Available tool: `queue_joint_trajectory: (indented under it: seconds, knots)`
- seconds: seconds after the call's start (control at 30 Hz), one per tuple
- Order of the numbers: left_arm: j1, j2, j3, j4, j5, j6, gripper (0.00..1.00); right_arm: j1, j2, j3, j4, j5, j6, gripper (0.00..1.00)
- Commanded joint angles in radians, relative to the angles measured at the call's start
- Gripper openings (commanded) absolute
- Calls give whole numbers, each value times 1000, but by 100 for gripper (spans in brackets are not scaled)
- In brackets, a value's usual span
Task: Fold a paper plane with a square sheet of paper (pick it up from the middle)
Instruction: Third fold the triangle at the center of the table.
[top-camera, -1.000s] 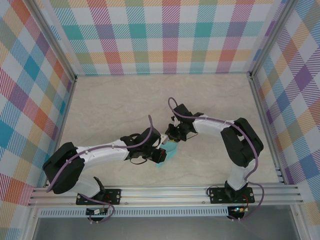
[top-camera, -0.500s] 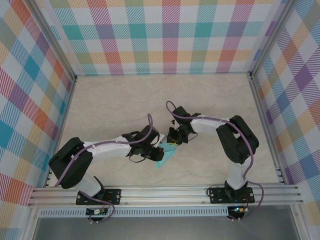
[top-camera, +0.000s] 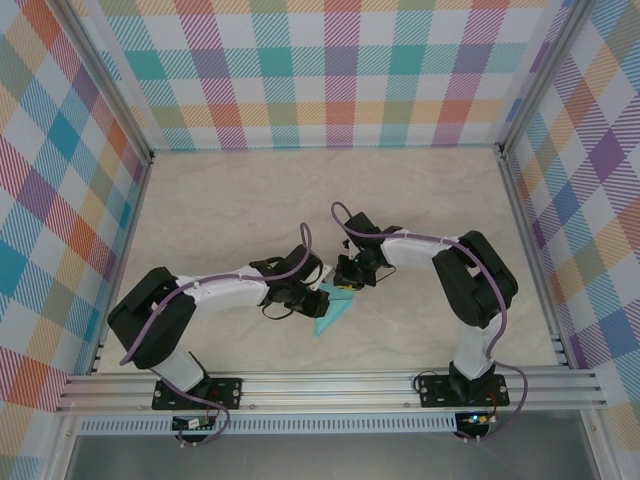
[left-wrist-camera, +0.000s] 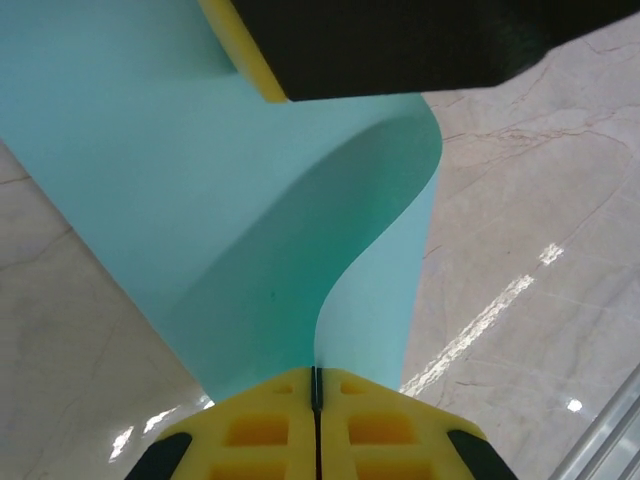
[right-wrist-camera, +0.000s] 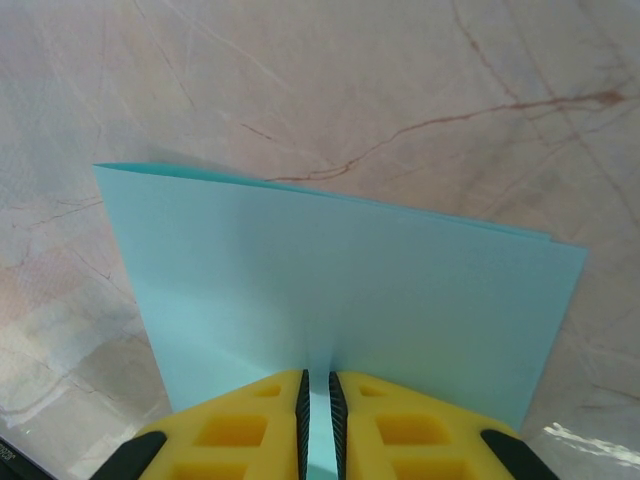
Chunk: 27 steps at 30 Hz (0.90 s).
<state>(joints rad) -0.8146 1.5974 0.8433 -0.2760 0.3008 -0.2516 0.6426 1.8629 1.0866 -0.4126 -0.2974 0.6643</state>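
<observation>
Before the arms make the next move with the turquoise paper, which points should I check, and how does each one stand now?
1. Grip of the left gripper on the square sheet of paper: ok, shut on its edge.
2. Grip of the right gripper on the sheet: ok, shut on it.
3. Sheet folded double, far edges matching: ok, only a thin offset in the right wrist view.
4. Sheet flat between the two grippers: not ok, it bows in a curve in the left wrist view.
5. Sheet lifted off the table: cannot tell.
</observation>
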Motion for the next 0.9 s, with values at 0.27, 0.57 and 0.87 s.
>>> queue_joint_trajectory:
  seconds: [0.27,0.57,0.87]
  knots:
    - [19,25,23,-37,-60,36,7,6,13,-2,-51,34,-19,18]
    - [20,49,46,-21,-48,51,8,5,14,-11,-46,32,-13,18]
    - [21,60,53,-9,-37,54,8,6,16,-13,-44,30,-8,18]
